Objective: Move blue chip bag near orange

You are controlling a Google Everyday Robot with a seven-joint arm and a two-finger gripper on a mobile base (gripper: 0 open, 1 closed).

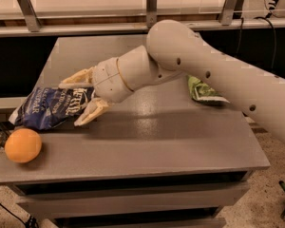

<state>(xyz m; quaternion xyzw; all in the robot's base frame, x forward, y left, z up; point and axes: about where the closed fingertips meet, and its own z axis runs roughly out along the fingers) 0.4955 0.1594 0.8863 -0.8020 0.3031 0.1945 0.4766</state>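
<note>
The blue chip bag point(40, 109), crumpled navy foil with white lettering, lies on the left edge of the grey table point(171, 137). The orange point(23, 145) sits just in front of it at the table's front left corner, a small gap away. My gripper point(69, 104) is at the bag's right end, low over the table. It is open: one finger point(76, 80) runs along the bag's far edge and the other finger point(91, 112) lies at its near right corner. The bag's right end sits between them.
A green chip bag point(204, 91) lies at the table's right side, partly hidden behind my arm. A rail with metal posts point(152, 4) runs along the back. The orange and blue bag are close to the table's left edge.
</note>
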